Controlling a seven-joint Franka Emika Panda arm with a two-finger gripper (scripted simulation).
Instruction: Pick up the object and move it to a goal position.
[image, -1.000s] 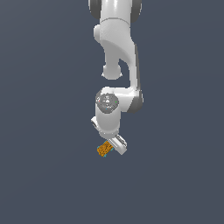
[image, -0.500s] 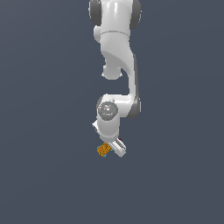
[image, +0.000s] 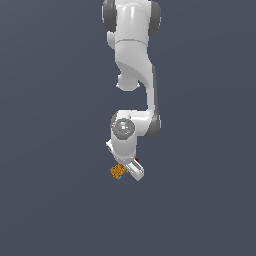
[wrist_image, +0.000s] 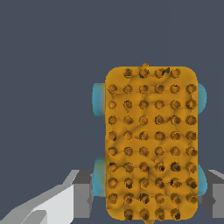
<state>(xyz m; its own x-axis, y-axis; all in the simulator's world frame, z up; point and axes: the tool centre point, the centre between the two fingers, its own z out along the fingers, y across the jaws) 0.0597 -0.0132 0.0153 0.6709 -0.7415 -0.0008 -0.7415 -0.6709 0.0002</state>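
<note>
The object, a small orange-brown studded block (image: 118, 171) with cyan specks, lies at the tip of my white gripper (image: 126, 171) in the exterior view. In the wrist view the block (wrist_image: 151, 144) fills the middle, with cyan knobs at its sides. My grey fingers (wrist_image: 83, 194) stand close on either side of its lower end, slightly apart from it, so the gripper looks open around it. The goal position, a tiny dark red dot (image: 137, 160), shows right beside the gripper hand on the exterior view's right.
The white arm (image: 132, 55) hangs down from the top of the exterior view over a plain dark grey-blue ground. Nothing else shows.
The arm's wrist has come a little lower over the block. The block has stayed in the same place.
</note>
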